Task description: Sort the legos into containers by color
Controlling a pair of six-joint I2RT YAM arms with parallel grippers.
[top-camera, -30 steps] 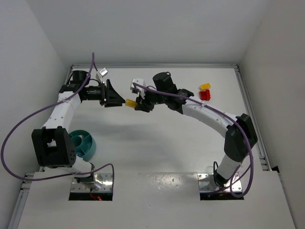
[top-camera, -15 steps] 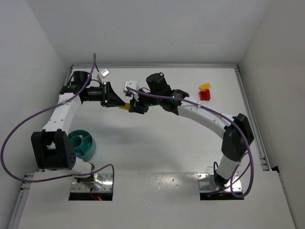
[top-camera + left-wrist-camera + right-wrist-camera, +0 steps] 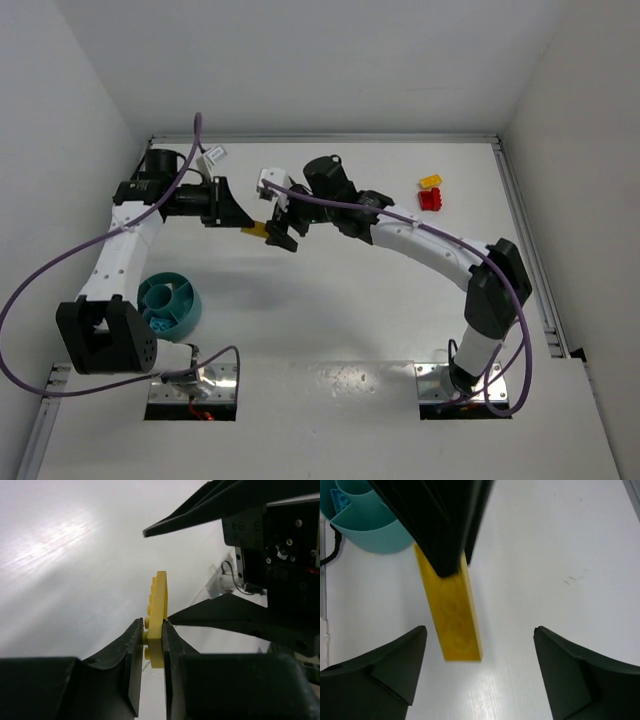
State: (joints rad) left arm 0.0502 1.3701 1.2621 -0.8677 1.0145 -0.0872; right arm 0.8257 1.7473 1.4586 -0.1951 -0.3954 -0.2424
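One yellow lego plate (image 3: 160,600) now sits pinched in the left gripper (image 3: 152,630), jaws nearly closed. The right gripper (image 3: 479,635) has released it, jaws spread wide either side. Handover judged complete; the teal bowl (image 3: 194,310) lies well apart.

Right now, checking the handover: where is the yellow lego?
Top view, left of centre: the yellow lego is pinched in the left gripper, its free end between the open fingers of the right gripper.
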